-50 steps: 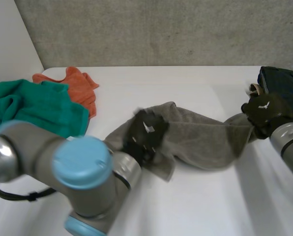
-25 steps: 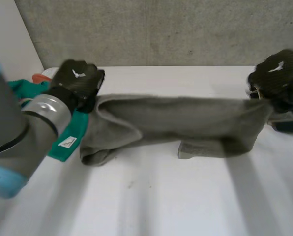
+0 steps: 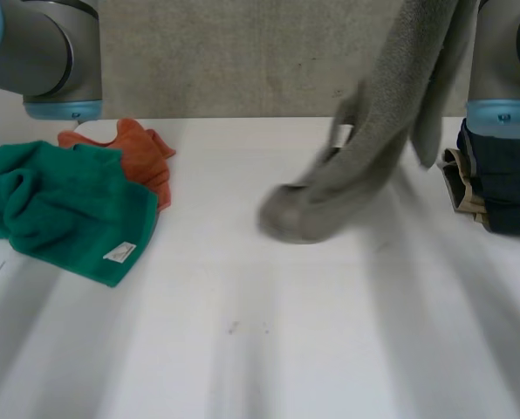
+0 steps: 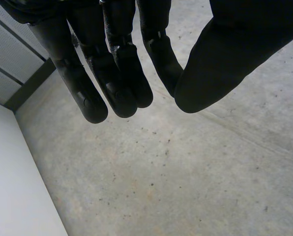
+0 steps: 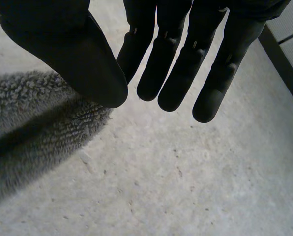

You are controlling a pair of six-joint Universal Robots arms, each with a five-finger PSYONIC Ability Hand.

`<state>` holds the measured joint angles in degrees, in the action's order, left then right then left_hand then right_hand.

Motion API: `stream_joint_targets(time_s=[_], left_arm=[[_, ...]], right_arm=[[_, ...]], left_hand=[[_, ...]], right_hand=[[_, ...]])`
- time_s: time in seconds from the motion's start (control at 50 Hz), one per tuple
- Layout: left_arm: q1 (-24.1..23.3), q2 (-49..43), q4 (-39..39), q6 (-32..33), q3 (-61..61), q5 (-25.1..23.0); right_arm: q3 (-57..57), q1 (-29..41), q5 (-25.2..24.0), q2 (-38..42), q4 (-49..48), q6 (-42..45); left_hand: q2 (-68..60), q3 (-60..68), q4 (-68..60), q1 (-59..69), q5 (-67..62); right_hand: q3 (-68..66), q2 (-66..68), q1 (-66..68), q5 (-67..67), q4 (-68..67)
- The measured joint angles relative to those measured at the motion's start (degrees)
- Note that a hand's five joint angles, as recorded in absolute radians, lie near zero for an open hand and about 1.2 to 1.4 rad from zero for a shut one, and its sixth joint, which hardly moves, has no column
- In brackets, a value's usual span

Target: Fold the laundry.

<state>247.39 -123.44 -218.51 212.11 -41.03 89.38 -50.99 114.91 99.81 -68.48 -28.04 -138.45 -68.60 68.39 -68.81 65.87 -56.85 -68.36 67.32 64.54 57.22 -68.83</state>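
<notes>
- The grey towel (image 3: 378, 131) hangs down beside the right arm (image 3: 502, 61). Its top runs out of the head view. Its lower end is bunched and hangs in the air above the white counter (image 3: 269, 349) near the middle, a little to the robot's right.
- The right hand (image 5: 173, 59) has straight fingers held side by side. The thumb (image 5: 73, 54) is closed against the index finger, pinching the grey towel.
- In the right wrist view the towel's looped pile lies just beside the thumb.
- The left hand (image 4: 117, 73) is also closed, with straight fingers close together and the thumb tip against the index finger. It holds nothing and faces the grey wall (image 3: 242, 61).
- The left arm (image 3: 46, 52) is raised at the far left, well apart from the grey towel.
- A green towel (image 3: 64, 209) lies crumpled on the counter's left side, with a small white label near its front corner.
- An orange cloth (image 3: 142, 153) lies just behind the green towel, touching it.
- A dark folded stack (image 3: 504, 183) sits at the counter's right edge, with a tan piece (image 3: 457, 175) showing at its side.
</notes>
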Motion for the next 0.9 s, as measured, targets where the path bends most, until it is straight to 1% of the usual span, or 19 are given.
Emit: stream_joint_targets(time_s=[0.12, 0.16, 0.2, 0.22, 0.24, 0.26, 0.28, 0.34, 0.36, 0.4, 0.54, 0.62, 0.68, 0.74, 0.8, 0.84, 0.9], left_arm=[[-0.15, 5.80, 1.84, -1.25, -14.24, -1.39], [-0.77, 7.94, 2.74, -2.44, -21.86, -1.82], [-1.68, 9.11, 3.42, -3.86, -27.38, -2.00], [-2.33, 9.58, 3.79, -4.80, -30.17, -2.07], [-3.25, 9.97, 4.21, -6.11, -33.18, -2.11], [-3.91, 10.13, 4.51, -7.06, -34.96, -2.14], [-4.92, 10.24, 4.95, -8.57, -37.28, -2.14], [-7.25, 9.96, 6.13, -12.71, -41.14, -2.15], [-7.43, 9.89, 6.26, -13.12, -41.36, -2.16], [-8.78, 8.95, 7.37, -16.50, -42.30, -2.31], [-10.40, 4.34, 10.76, -22.76, -38.85, -3.50], [-11.09, 0.88, 12.86, -24.37, -35.75, -6.67], [-11.87, -1.75, 14.04, -24.79, -33.89, -9.81], [-12.89, -3.96, 14.50, -24.95, -32.55, -11.98], [-13.39, -4.86, 14.56, -25.04, -32.05, -12.62], [-14.34, -6.76, 14.54, -25.57, -31.10, -13.30], [-15.00, -8.47, 14.47, -26.14, -30.39, -13.38]], right_arm=[[-9.41, 1.23, -1.70, -4.53, 3.43, 0.23], [-13.79, 1.41, -2.99, -6.12, 7.23, 0.22], [-16.04, 1.46, -3.91, -6.81, 9.57, 0.12], [-17.13, 1.47, -4.49, -7.12, 10.75, 0.04], [-18.30, 1.50, -5.23, -7.46, 12.03, -0.06], [-18.82, 1.53, -5.60, -7.64, 12.63, -0.11], [-19.59, 1.67, -6.28, -7.99, 13.49, -0.20], [-20.64, 2.82, -7.92, -9.11, 14.73, -0.33], [-20.69, 2.98, -8.08, -9.23, 14.80, -0.33], [-21.00, 4.75, -9.64, -10.38, 15.38, -0.37], [-22.10, 10.43, -15.45, -16.73, 18.44, -0.45], [-23.14, 12.84, -17.68, -21.22, 20.63, -0.89], [-23.94, 14.31, -18.39, -24.44, 21.78, -2.17], [-24.64, 15.19, -18.63, -27.09, 22.65, -4.01], [-24.90, 15.44, -18.67, -28.09, 23.02, -4.89], [-25.40, 15.67, -18.89, -30.07, 24.35, -7.32], [-25.69, 15.47, -19.48, -31.35, 25.68, -9.40]], left_hand=[[0.00, 0.00, 0.00, 0.00, 0.00], [2.93, -2.04, 2.19, -1.86, 1.47], [16.86, -16.56, 16.93, -18.27, 15.91], [27.95, -27.46, 28.08, -31.22, 26.97], [41.98, -40.26, 41.17, -45.04, 40.07], [49.42, -48.25, 49.35, -50.77, 47.91], [52.37, -51.88, 52.64, -52.05, 51.12], [54.48, -54.07, 54.93, -52.08, 53.34], [54.59, -54.10, 55.00, -52.08, 53.37], [54.78, -54.10, 55.13, -52.08, 53.37], [55.34, -54.10, 55.57, -52.08, 53.72], [55.58, -55.13, 56.00, -52.08, 53.72], [55.58, -55.17, 56.00, -52.08, 53.72], [55.58, -55.17, 56.00, -52.49, 53.72], [55.58, -55.17, 56.00, -53.12, 53.72], [55.54, -55.16, 55.99, -53.23, 53.71], [33.12, -33.07, 34.45, -27.92, 32.54]], right_hand=[[0.00, 0.00, 0.00, 0.01, 0.00], [0.00, 0.00, 0.00, 0.01, 0.00], [0.00, 0.00, 0.00, 0.00, 0.00], [0.00, 0.00, 0.00, 0.01, 0.00], [0.00, 0.00, 0.00, 0.00, -0.01], [0.00, 0.00, 0.00, 0.00, -0.01], [-0.01, 0.00, 0.00, 0.00, -0.01], [-0.01, 0.00, 0.00, 0.00, -0.01], [-0.01, 0.00, 0.00, 0.00, -0.01], [-0.01, 0.00, 0.00, 0.00, -0.01], [-0.01, 0.00, 0.00, 0.00, -0.01], [-0.01, 0.00, 0.00, 0.00, -0.01], [-0.01, 0.00, 0.00, 0.00, -0.01], [-0.01, 0.00, 0.00, 0.00, -0.01], [-0.01, 0.00, 0.00, 0.01, -0.01], [-0.01, 0.00, 0.00, 0.01, -0.01], [-0.01, 0.00, 0.00, 0.42, -0.01]])
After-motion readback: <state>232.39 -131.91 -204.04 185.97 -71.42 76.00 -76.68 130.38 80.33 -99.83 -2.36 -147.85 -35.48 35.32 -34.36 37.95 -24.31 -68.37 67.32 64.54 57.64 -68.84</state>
